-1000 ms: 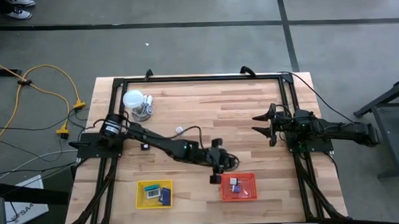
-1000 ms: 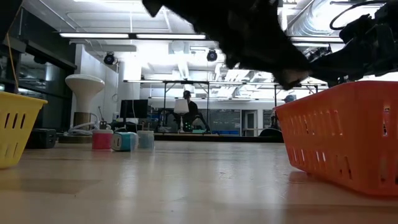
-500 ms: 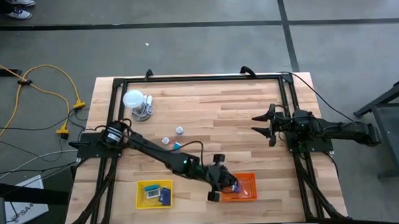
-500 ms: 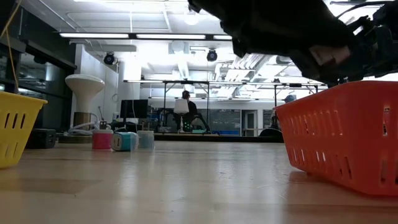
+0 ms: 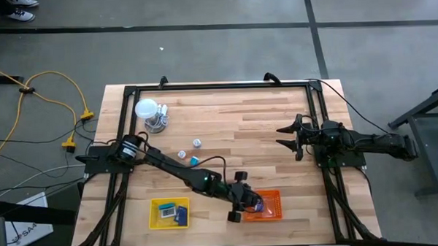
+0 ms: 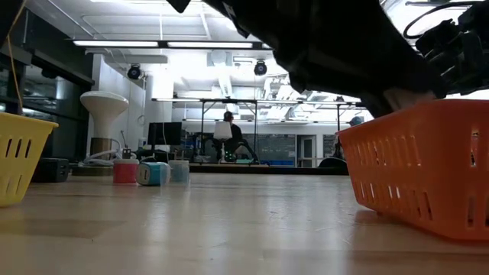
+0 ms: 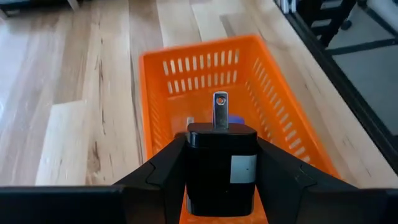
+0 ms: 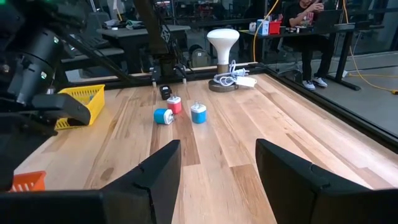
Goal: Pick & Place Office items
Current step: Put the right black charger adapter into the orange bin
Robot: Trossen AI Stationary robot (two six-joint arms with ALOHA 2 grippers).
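Observation:
My left gripper (image 5: 244, 202) hangs over the left end of the orange mesh tray (image 5: 269, 206), shut on a black block (image 7: 221, 167) that has a metal prong (image 7: 220, 111) on its forward end. A purple item (image 7: 236, 120) lies in that tray. Three small items (image 5: 182, 153) (image 5: 196, 143) (image 5: 192, 160) stand loose on the table's middle left; the right wrist view shows them as a red-and-white piece (image 8: 174, 104), a blue roll (image 8: 163, 116) and a blue block (image 8: 198, 114). My right gripper (image 5: 287, 137) waits open at the right edge. My left gripper pinches the black block by its two side faces (image 7: 188, 163) between the two fingers (image 7: 163, 171). The fingers slant down toward the table's near right. The block is lifted clear above the orange tray, its prong end pointing ahead of the fingers.
A yellow mesh tray (image 5: 169, 212) with items in it sits at the near left. A white funnel-shaped lamp bulb on a solid post (image 5: 148, 112) stands at the far left. Bare wood lies between the loose items and my right gripper.
My left gripper has carried the black block toward the table's near edge and a little down, from beside the orange tray to over its left end. The arm's move has uncovered two small items on the middle left.

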